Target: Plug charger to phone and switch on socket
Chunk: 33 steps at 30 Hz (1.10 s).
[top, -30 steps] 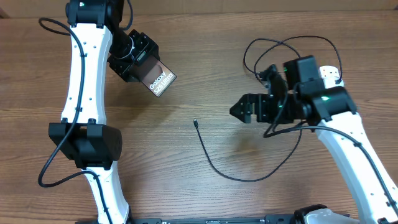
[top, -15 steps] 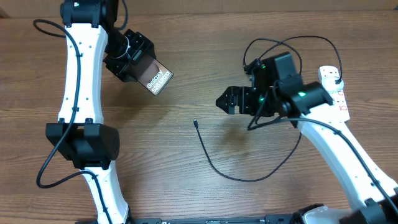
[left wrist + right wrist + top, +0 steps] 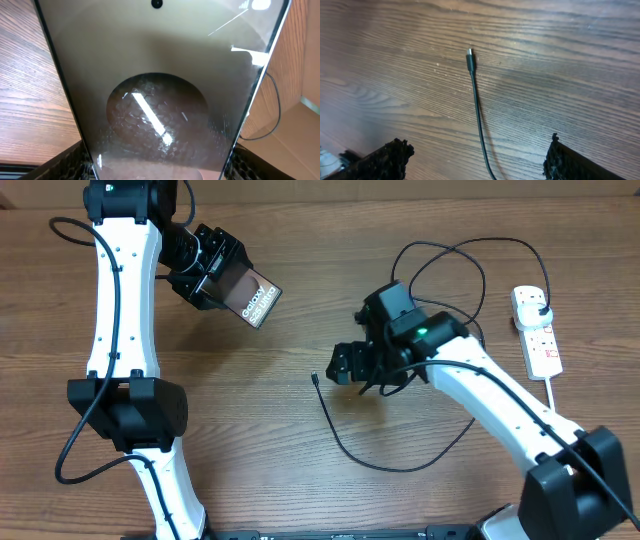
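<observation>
Connector tip of the charger (image 3: 470, 60) flat on the wood at mid-bench, just beyond the right pincer (image 3: 341, 366), on the side toward the left arm. Right pincer wide open and empty, fingers (image 3: 395, 152) either side of the cable's line, long axis running straight back between them. Nearer arm by far: the right. Phone (image 3: 256, 302) clamped in the left pincer (image 3: 228, 280) toward the bench's far left corner, well apart from the tip.

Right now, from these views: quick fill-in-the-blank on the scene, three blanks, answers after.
The phone sits in the left gripper; the charger is held by ___ gripper.
The right gripper hovers near the charger's connector tip with jaws ___.
The socket lies on the robot's ___ side of the table.
Missing: neither; open; right.
</observation>
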Tool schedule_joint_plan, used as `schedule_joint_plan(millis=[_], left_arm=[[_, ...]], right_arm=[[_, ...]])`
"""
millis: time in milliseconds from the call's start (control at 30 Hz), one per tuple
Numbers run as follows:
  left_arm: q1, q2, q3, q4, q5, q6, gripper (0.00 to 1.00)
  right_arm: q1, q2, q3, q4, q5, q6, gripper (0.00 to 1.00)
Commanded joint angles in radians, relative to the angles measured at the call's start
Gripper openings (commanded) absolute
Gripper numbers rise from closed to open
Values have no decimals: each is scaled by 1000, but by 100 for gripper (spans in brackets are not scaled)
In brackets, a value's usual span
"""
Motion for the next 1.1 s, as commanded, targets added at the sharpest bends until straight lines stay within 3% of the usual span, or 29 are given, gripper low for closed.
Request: schedule_joint_plan(millis=[0,300,667,1067], left_arm=[[0,-36,4,-1,42,-14,9],[-2,-36,4,-14,19,-10,9],[-2,-36,4,-14,3,-16,9],[-2,-36,4,-14,-10,-103,8]], right_arm=[[18,35,21,2,51,51,89],[-3,88,21,35,153,258,90],[-81,88,21,320,-206,382,89],[-134,88,21,653,-487,582,84]])
